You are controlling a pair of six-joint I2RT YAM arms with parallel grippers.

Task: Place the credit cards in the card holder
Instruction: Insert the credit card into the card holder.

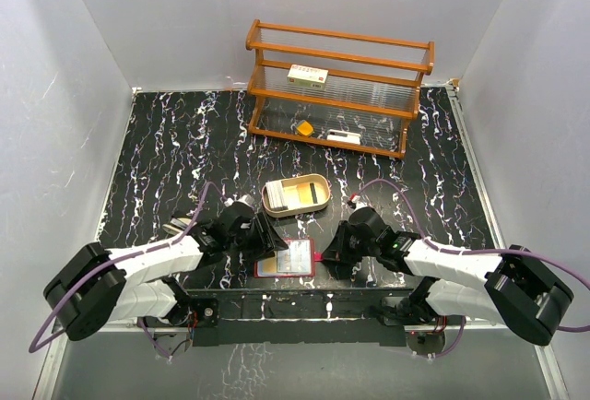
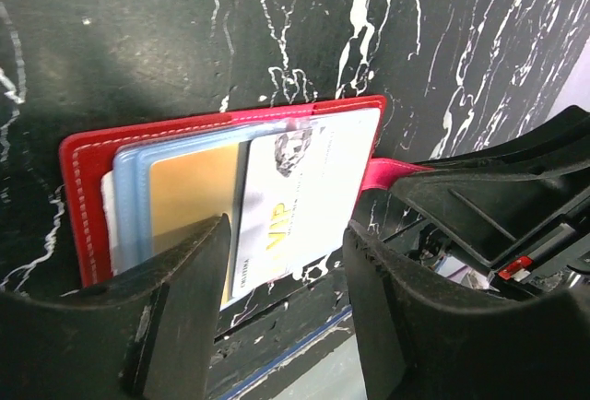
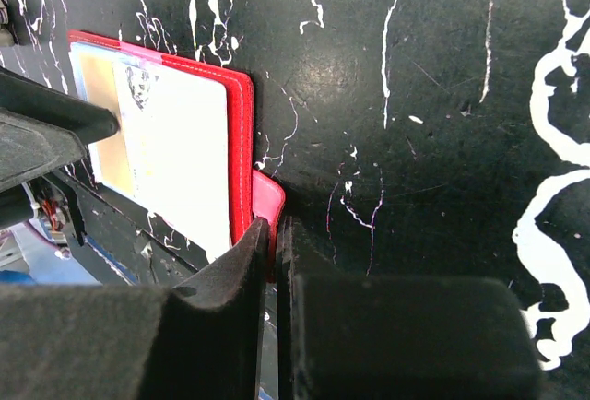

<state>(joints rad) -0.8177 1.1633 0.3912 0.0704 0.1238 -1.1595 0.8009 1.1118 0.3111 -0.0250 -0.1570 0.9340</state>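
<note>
Holder: dark red folding card holder [image 1: 286,260] is laid open on the table, between the two arms' tips.
Card: white stiff plastic card [image 2: 309,188] is part-seated in a clear pocket. It is judged thin, light and slick, best taken by its near short edge.
Left gripper [image 2: 286,234]: spread, set either side of that card.
Right gripper [image 3: 274,229]: pressed together, the holder's soft red tab [image 3: 267,199] pinched.

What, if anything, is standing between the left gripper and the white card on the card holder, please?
Nothing visible does. The open left gripper sits right at the white card, on the card holder; the right gripper pinches its red strap, off to the side.
</note>
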